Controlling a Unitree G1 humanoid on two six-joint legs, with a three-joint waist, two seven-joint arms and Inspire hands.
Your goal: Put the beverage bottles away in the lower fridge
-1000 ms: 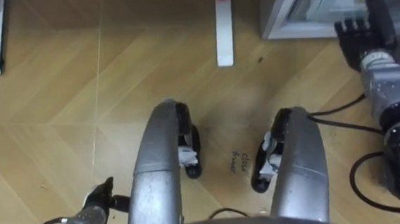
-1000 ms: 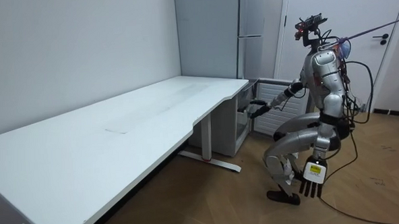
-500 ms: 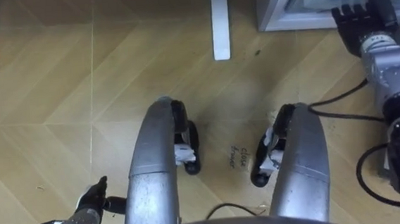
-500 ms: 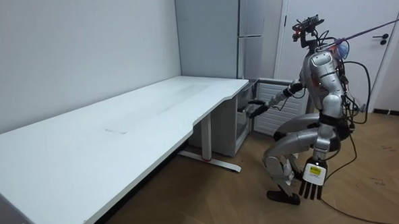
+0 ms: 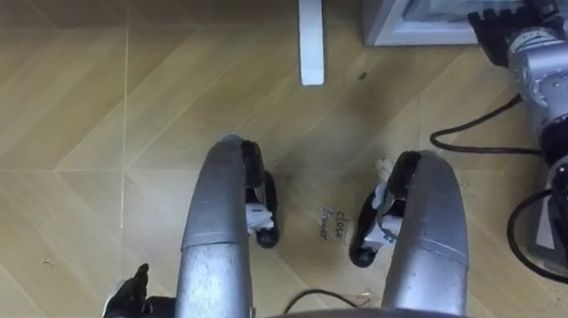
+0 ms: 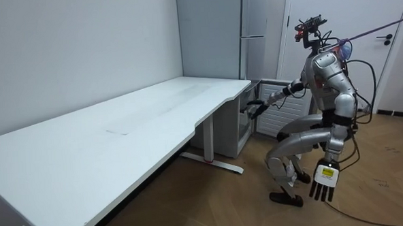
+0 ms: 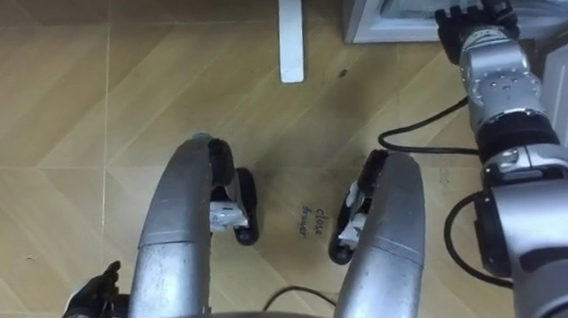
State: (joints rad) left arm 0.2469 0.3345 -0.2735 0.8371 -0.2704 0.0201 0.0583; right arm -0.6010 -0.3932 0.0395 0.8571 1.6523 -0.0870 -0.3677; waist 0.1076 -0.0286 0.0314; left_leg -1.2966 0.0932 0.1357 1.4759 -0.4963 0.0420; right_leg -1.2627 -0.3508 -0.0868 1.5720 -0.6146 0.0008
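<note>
- The lower fridge (image 5: 379, 12) is a low, grey-framed box with a pale, glassy front. It sits on the wood floor (image 5: 82, 143) just beside the white desk (image 6: 120, 130).
- Its front faces my robot, which crouches close before it. The pale shapes inside are too blurred for me to call them drinks or read their long axis.
- My right hand (image 5: 500, 26) is up at the fridge's front edge; I cannot tell its grip.
- My left hand (image 6: 325, 182) hangs low, fingers straight, holding nothing.
</note>
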